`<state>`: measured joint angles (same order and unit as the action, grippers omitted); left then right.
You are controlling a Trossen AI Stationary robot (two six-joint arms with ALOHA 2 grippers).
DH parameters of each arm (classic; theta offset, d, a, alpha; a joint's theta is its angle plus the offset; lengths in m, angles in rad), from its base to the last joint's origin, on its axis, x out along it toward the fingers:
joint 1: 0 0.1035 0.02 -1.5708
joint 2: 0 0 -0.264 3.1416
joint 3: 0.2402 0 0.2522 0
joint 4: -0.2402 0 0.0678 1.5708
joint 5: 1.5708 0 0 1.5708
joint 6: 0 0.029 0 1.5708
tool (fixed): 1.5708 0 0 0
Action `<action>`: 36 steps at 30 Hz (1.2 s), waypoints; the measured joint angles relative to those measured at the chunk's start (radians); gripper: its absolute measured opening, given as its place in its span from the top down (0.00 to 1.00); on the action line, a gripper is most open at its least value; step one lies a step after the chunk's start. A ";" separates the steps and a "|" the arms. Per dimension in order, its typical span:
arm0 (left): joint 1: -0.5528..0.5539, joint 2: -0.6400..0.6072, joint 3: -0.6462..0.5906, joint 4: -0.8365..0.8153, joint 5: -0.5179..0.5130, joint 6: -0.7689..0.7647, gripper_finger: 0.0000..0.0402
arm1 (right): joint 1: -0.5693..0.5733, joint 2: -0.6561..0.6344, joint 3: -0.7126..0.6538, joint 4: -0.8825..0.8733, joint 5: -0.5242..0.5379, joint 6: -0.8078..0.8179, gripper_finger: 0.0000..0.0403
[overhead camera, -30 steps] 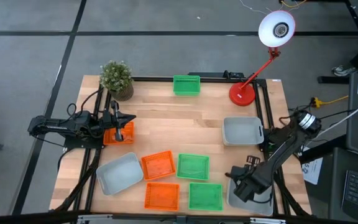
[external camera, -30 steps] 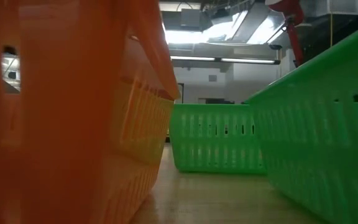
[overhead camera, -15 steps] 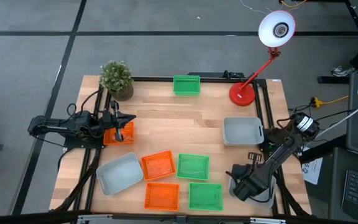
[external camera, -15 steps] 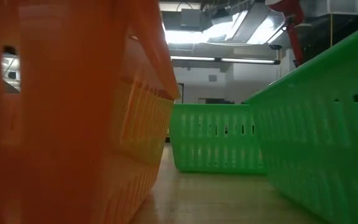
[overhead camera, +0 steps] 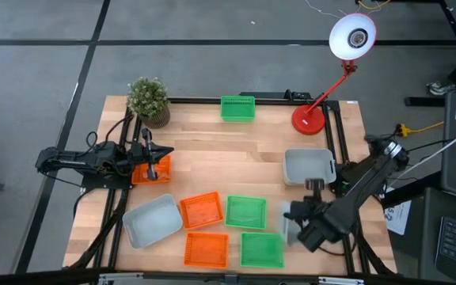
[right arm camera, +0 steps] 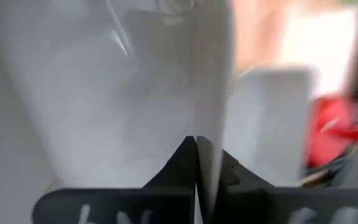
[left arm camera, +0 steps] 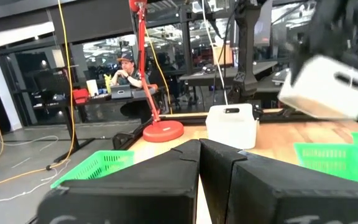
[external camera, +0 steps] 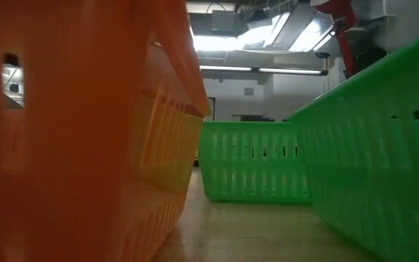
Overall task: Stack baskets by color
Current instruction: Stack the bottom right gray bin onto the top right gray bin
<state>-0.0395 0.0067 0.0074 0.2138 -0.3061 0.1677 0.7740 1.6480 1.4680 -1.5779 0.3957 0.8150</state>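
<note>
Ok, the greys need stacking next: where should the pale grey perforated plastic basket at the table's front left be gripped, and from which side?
Pinch a wall's rim of the pale grey perforated plastic basket from straight above, one finger inside, one outside: it lies open side up with thin upright walls. Probably its left wall, since an orange plastic basket sits close on its right.

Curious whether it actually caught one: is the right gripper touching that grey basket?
Not touching. The right wrist view shows the right gripper shut on another grey basket's wall.
</note>
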 joint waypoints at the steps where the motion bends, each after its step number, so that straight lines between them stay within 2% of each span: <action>1: 0.000 0.000 0.000 0.001 0.000 0.000 1.00 | -0.008 -0.020 0.006 0.009 0.048 -0.024 1.00; 5: 0.000 0.000 0.000 0.002 0.000 0.000 1.00 | -0.044 -0.108 0.024 0.004 0.253 -0.083 1.00; 9: 0.000 0.000 0.000 -0.001 0.000 0.000 1.00 | -0.120 -0.185 0.023 0.005 0.364 -0.169 1.00; 12: 0.000 0.000 0.000 -0.005 0.000 0.000 1.00 | -0.199 -0.230 0.023 0.004 0.403 -0.250 1.00; 17: 0.000 0.000 0.000 -0.026 0.000 0.000 1.00 | -0.379 -0.293 0.022 0.005 0.395 -0.445 1.00; 20: 0.000 0.000 0.000 -0.036 0.000 -0.001 1.00 | -0.517 -0.320 0.039 0.005 0.279 -0.565 1.00; 25: 0.000 0.000 0.000 -0.050 0.000 -0.001 1.00 | -0.754 -0.344 0.058 0.005 -0.061 -0.745 1.00; 27: 0.000 0.000 0.000 -0.050 -0.001 -0.001 1.00 | -0.826 -0.345 0.051 0.008 -0.151 -0.802 1.00; 32: 0.000 0.000 0.000 -0.050 0.000 -0.001 1.00 | -0.931 -0.324 0.011 0.008 -0.291 -0.967 1.00; 36: 0.000 0.000 0.000 -0.049 0.000 -0.001 1.00 | -0.975 -0.312 -0.072 0.008 -0.306 -1.012 1.00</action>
<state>-0.0395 0.0067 0.0074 0.1646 -0.3066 0.1665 -0.2011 1.3360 1.3961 -1.5695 0.0895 -0.1972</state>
